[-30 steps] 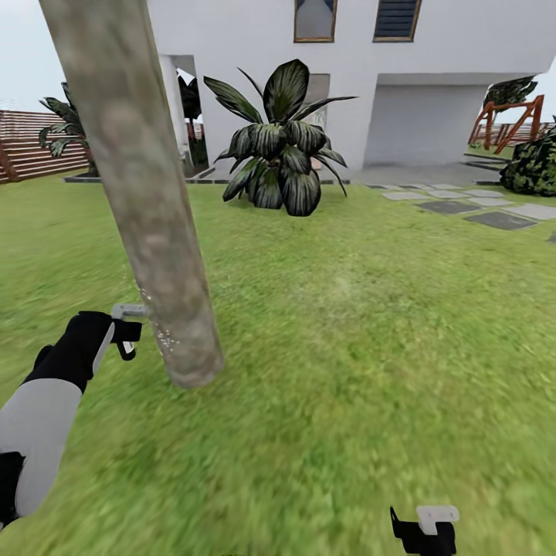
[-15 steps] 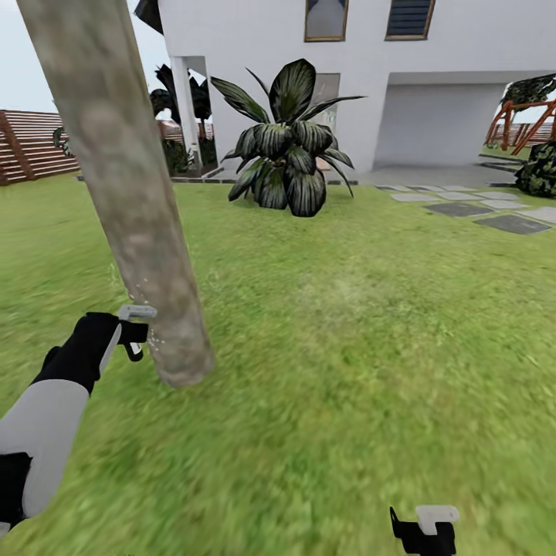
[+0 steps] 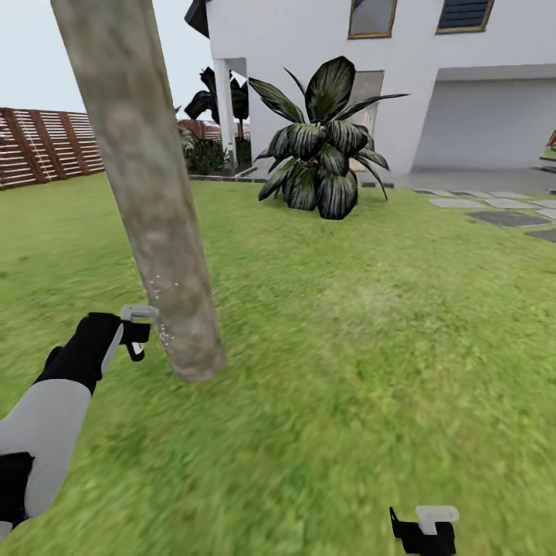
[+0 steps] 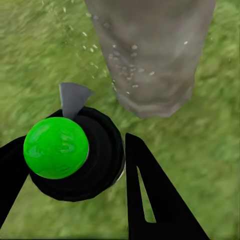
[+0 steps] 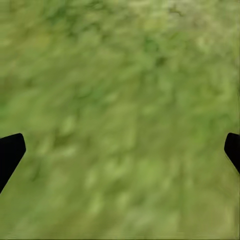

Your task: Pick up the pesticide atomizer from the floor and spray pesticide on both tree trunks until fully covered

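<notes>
One tree trunk (image 3: 154,208), thick and mottled grey-tan, leans across the head view's left half and stands in the lawn. My left gripper (image 3: 127,336) is shut on the pesticide atomizer (image 4: 75,155), a black body with a green ball top (image 4: 56,147) and a grey nozzle (image 3: 139,313) close beside the trunk's base (image 4: 150,50). Small white droplets speckle the bark near the nozzle. My right gripper (image 3: 423,529) hangs low at the right over bare grass, and its fingers stand wide apart (image 5: 120,150) with nothing between them.
Green lawn (image 3: 371,347) spreads all around. A big dark broad-leaved plant (image 3: 324,150) stands before the white house (image 3: 401,69). A brown slat fence (image 3: 46,147) runs at the far left. Grey stepping stones (image 3: 502,216) lie at the far right.
The whole picture has slid right as the camera turned left, showing more fence. The droplets now sit a little higher on the trunk. The left arm keeps its place beside the trunk.
</notes>
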You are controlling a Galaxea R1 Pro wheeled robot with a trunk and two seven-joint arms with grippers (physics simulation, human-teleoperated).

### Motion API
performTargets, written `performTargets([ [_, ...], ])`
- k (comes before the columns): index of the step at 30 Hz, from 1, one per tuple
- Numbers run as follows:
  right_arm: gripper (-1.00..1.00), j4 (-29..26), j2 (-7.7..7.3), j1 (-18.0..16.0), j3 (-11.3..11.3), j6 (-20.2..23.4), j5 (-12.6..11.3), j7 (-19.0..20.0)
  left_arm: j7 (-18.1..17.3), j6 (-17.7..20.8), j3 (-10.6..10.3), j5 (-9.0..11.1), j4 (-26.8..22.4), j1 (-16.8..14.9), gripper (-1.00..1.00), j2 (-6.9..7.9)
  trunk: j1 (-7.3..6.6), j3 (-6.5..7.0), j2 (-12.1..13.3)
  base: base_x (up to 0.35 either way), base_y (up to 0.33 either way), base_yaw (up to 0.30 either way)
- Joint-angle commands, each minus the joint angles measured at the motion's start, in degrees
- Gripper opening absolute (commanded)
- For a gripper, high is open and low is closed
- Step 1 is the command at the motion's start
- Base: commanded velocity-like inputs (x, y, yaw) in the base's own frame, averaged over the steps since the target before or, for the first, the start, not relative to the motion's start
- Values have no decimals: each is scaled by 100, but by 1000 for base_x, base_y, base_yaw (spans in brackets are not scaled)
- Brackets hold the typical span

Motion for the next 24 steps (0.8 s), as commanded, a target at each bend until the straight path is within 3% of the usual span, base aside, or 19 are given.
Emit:
performTargets([
  [1,100,8,0,-4,-37,-21,60,-14,-57,22,16,-38,0,0,-100,-50,0,-5,-2,111,-273,58],
  [5,100,8,0,-4,-37,-21,60,-14,-54,15,20,-24,-2,224,-100,-134,0,-5,-2,111,-273,13],
  [11,100,8,0,-4,-37,-21,60,-13,-32,-27,200,-60,151,352,-100,173,0,-5,-2,112,-273,0],
  [13,100,8,0,-4,-37,-21,60,-13,-28,-40,194,-52,190,456,-100,153,0,-5,-2,114,-273,0],
  [14,100,8,0,-4,-37,-21,60,-13,-27,-44,189,-35,199,532,-100,92,0,-5,-2,113,-273,0],
  [16,100,8,0,-4,-37,-21,60,-13,-30,-54,186,-60,199,677,-100,-165,0,-5,-2,70,-193,0],
  [18,100,8,0,-4,-37,-21,60,-13,-34,-56,223,-75,203,775,-100,-199,0,-5,-2,13,-41,0],
  [20,100,8,0,-4,-37,-21,60,-13,-39,-62,305,-75,204,862,-100,-39,0,-5,-2,3,-11,0],
  [22,100,8,0,-4,-37,-21,60,-13,-43,-114,357,-51,213,927,-100,312,0,-5,-2,1,-2,0],
  [24,100,8,0,-4,-37,-21,60,-13,-42,-143,353,-41,256,943,-100,364,0,-5,-2,0,0,0],
])
